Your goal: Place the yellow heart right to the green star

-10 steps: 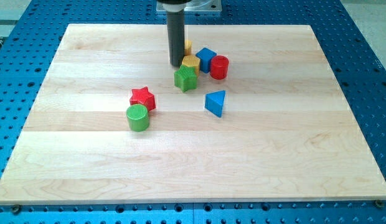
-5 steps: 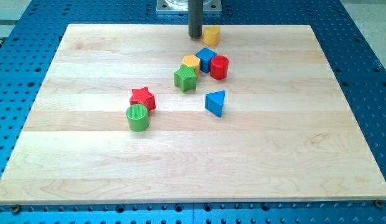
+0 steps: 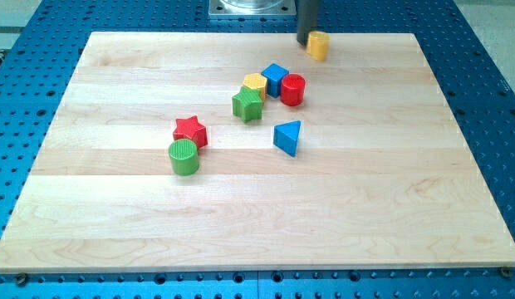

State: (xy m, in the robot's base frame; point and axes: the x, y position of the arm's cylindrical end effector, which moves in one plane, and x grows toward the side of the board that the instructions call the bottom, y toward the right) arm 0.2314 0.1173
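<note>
While my tip (image 3: 304, 43), a bare rod with no jaws to spread, touches the yellow heart (image 3: 318, 46) at the bench's (image 3: 407, 208) top edge, a yellow block (image 3: 255, 84), blue cube (image 3: 275, 78) and red cylinder (image 3: 292, 89) crowd the right of the green star (image 3: 248, 105)

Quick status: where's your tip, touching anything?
My tip: no gripper, holds nothing; at the view's top, against the left side of the small yellow block.

Lab: blue perforated bench (image 3: 482, 100)
</note>
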